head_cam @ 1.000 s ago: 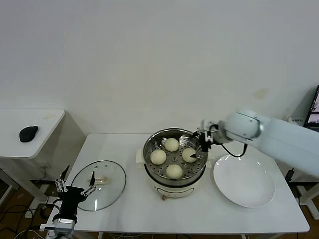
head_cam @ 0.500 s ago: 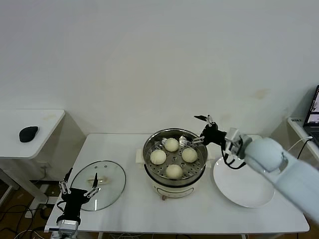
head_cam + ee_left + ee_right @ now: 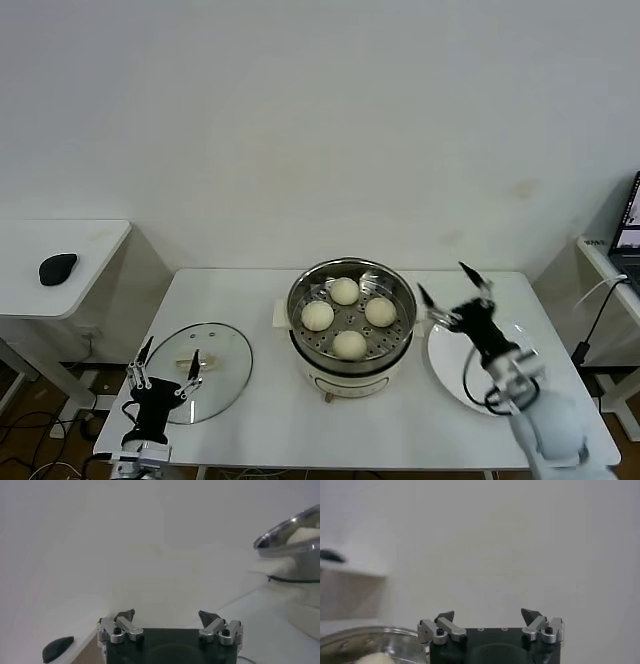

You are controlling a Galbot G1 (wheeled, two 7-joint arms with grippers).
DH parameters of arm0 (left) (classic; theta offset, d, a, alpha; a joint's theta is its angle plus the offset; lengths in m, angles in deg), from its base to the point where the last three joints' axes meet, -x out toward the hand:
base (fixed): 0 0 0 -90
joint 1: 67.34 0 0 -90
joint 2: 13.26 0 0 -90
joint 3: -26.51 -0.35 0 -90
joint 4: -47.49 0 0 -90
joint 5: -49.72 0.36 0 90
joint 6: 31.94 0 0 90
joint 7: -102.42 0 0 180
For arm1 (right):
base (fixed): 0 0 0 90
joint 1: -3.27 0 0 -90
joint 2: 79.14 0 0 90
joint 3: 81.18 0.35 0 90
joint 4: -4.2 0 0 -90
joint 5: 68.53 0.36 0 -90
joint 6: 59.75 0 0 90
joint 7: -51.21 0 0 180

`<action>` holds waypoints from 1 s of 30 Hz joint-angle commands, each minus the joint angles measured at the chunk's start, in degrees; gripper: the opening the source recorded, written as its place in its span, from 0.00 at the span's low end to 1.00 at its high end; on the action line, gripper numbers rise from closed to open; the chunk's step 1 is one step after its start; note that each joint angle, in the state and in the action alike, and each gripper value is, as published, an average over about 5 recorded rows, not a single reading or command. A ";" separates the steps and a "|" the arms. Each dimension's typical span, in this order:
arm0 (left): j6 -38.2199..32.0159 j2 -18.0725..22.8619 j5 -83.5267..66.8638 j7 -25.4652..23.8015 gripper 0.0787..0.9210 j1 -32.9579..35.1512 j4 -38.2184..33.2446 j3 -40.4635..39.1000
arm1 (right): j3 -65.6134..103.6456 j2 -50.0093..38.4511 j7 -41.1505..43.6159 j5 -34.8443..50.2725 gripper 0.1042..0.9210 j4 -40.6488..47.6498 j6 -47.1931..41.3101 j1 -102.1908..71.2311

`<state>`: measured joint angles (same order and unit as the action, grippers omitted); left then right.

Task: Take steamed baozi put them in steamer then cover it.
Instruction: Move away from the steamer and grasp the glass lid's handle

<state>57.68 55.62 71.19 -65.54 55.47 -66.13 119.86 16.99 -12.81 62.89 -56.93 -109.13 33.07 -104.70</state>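
Observation:
Four cream-white baozi [image 3: 348, 315] lie on the perforated tray inside the steel steamer [image 3: 297, 306] at the table's middle. Its glass lid [image 3: 215, 385] lies flat on the table to the left. My right gripper [image 3: 455, 287] is open and empty, raised over the white plate [image 3: 500, 392], just right of the steamer. My left gripper [image 3: 169, 356] is open and empty, raised at the front left, by the lid's near edge. The left wrist view shows the steamer's rim [image 3: 280, 536] far off; the right wrist view shows its rim [image 3: 365, 637] and a bun [image 3: 375, 659].
A small side table [image 3: 90, 250] with a black mouse [image 3: 57, 267] stands at the left. The white wall is behind. Cables hang off the table's right side near a screen edge [image 3: 632, 225].
My right gripper has drawn back to the right and toward me, over the plate. My left gripper has crept slightly toward the lid.

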 commanded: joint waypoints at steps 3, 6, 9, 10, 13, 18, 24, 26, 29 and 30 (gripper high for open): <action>-5.58 -5.36 36.33 3.18 0.88 2.37 13.41 2.73 | 21.07 14.90 -4.27 -3.81 0.88 -0.77 4.95 -12.44; -5.71 -5.90 43.14 4.82 0.88 2.06 15.95 1.69 | 22.00 15.26 -5.34 -3.58 0.88 0.07 5.22 -12.23; -4.86 -6.52 47.38 5.44 0.88 -0.63 19.30 -0.13 | 23.48 15.93 -6.69 -4.07 0.88 1.09 5.44 -11.53; -4.68 -6.78 48.21 5.40 0.88 -1.86 20.60 -0.68 | 24.14 16.10 -7.28 -4.02 0.88 1.35 5.45 -11.42; -4.52 -7.51 49.05 5.05 0.88 -5.26 23.34 -1.87 | 25.66 16.19 -8.54 -3.31 0.88 1.36 5.50 -11.95; -4.43 -8.40 48.75 4.57 0.88 -10.02 26.08 -2.41 | 26.67 16.82 -8.79 -3.27 0.88 0.76 5.77 -13.27; -4.21 -9.48 47.67 3.95 0.88 -13.61 27.35 -3.27 | 27.08 17.92 -8.84 -4.25 0.88 1.09 6.01 -13.80; -4.17 -9.72 47.35 3.72 0.88 -14.41 27.48 -3.69 | 27.14 18.12 -8.95 -4.34 0.88 1.41 6.07 -13.86; -4.16 -9.77 46.96 3.38 0.88 -15.10 27.40 -4.27 | 27.18 18.46 -9.05 -4.61 0.88 1.86 6.19 -13.84; -4.17 -9.73 46.89 3.28 0.88 -15.25 27.37 -4.48 | 27.17 18.56 -9.06 -4.70 0.88 1.93 6.22 -13.86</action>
<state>53.63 46.84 114.91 -62.13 44.79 -41.94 116.67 42.10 4.11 54.70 -61.09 -107.65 38.88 -117.58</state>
